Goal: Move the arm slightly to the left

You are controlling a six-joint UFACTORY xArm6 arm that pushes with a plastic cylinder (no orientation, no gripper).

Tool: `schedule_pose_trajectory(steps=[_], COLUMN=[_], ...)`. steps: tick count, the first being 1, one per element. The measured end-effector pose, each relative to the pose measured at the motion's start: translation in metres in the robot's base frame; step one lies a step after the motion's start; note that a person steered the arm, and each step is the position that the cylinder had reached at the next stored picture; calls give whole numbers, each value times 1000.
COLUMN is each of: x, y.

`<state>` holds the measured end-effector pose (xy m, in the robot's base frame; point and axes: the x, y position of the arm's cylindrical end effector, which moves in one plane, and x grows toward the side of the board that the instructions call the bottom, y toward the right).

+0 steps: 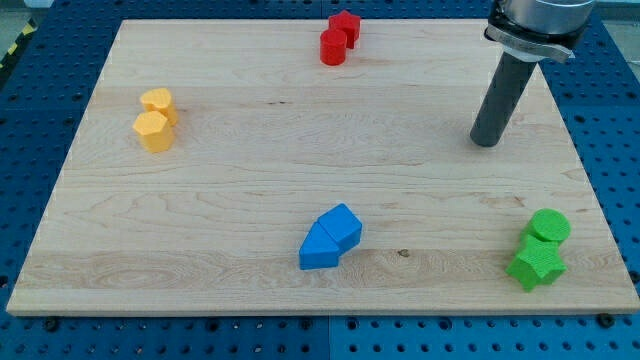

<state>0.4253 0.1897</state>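
While parked at the pale wooden board's [250,150] right, well clear of every block: dark rod's tip [485,143], no fingers; leftward nudge seemingly pending.

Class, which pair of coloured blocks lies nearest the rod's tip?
The green pair, at the view's bottom right, just below my tip; red, blue and yellow lie farther.
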Motion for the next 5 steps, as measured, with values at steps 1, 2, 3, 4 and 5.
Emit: schedule_pose_trajectory(steps=[1, 2, 3, 4, 5], x=[0, 0, 0, -2, -7], y=[0, -1, -4, -12, -15])
